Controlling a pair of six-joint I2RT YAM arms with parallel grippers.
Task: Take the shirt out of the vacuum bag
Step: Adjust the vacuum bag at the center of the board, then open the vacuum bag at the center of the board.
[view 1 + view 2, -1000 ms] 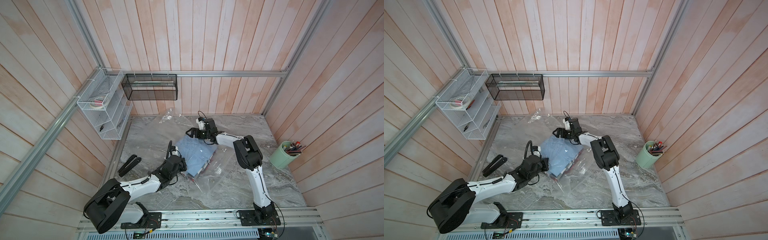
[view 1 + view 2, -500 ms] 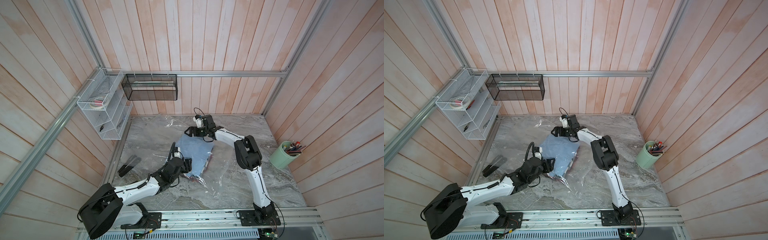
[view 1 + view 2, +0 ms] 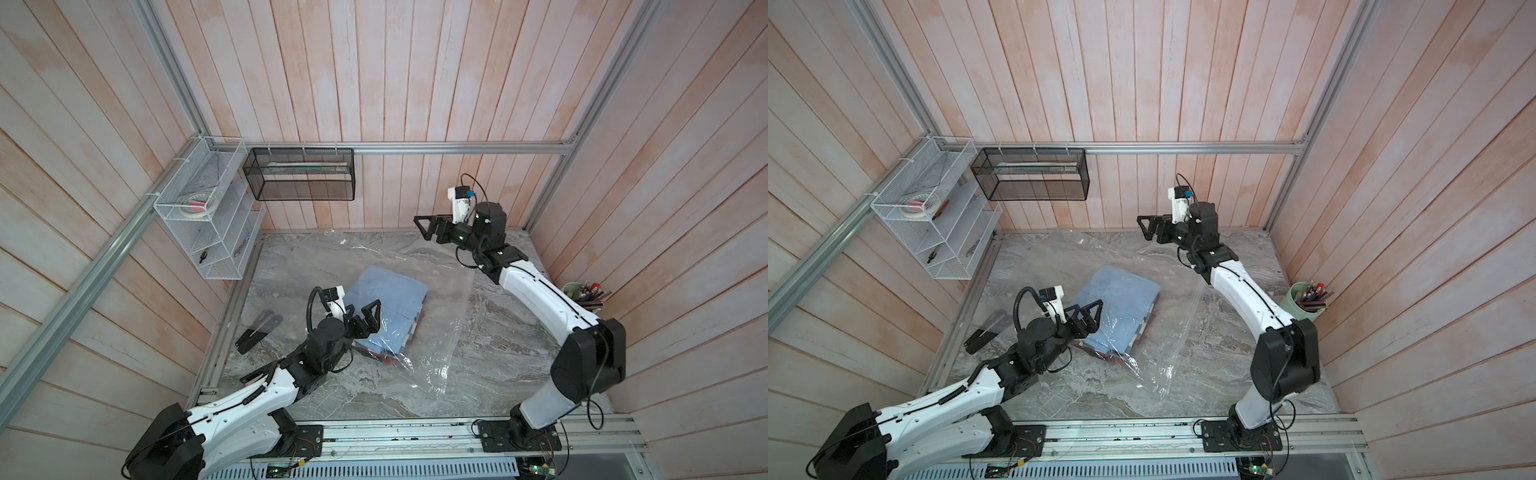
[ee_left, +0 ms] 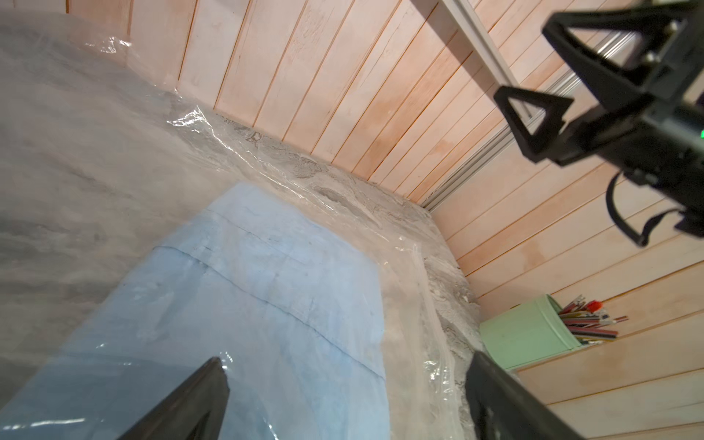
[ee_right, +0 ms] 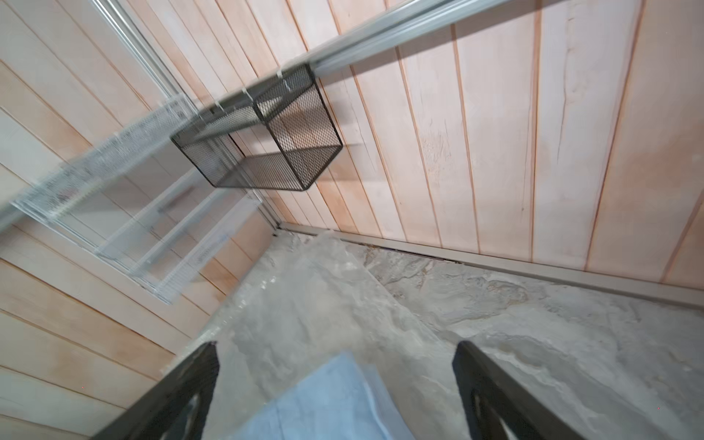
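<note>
Left tool (image 3: 365, 312) released, above shirt (image 3: 386, 291) edge under vacuum bag (image 3: 440, 332) film; right tool (image 3: 424, 227) released, high over counter (image 3: 498, 353), well clear.

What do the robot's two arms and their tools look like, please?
The left arm and right arm have white shells with black joints, and black cables loop along them. The left tool and right tool are black, with hollow triangular fingers.
</note>
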